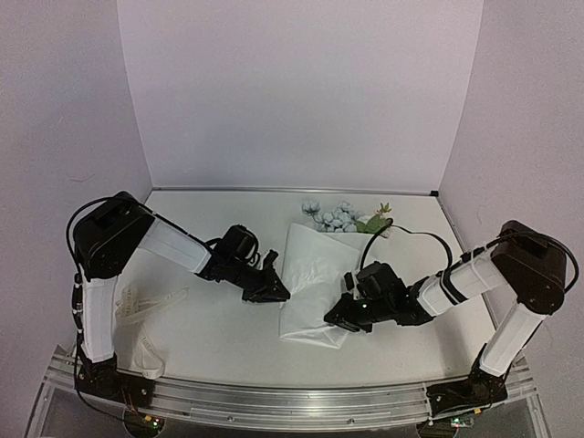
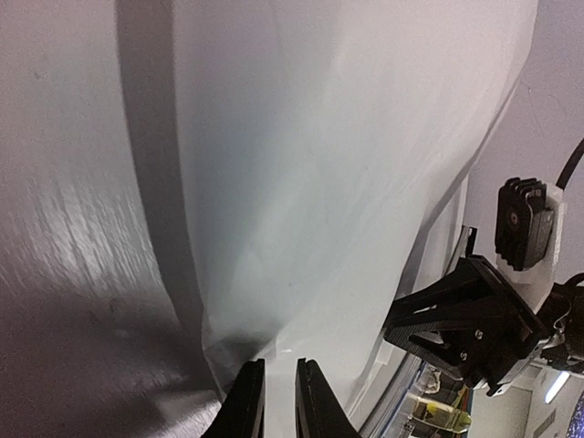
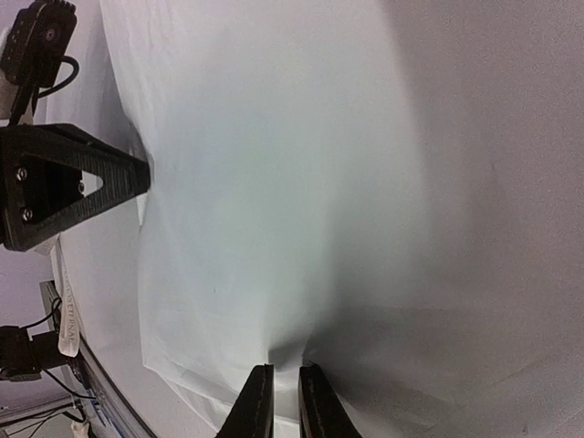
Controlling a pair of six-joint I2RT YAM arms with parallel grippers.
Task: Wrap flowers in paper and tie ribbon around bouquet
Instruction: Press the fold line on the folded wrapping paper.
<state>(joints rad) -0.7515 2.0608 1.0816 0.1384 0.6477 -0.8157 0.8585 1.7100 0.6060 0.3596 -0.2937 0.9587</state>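
Pale lilac walls enclose the white table (image 1: 219,342), where the paper (image 1: 310,269) lies crinkled at the middle, with the flowers (image 1: 333,217) at its far end and the ribbon (image 1: 157,301) well apart by the left arm. The left end effector (image 1: 276,294) is nipped narrow on the paper's left edge, puckering it. The right end effector (image 1: 336,319) pinches the near right corner likewise, jaws almost together.

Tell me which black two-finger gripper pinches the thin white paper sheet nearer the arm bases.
The right gripper: it pinches the paper by its near right corner; the left gripper holds the left edge farther back.
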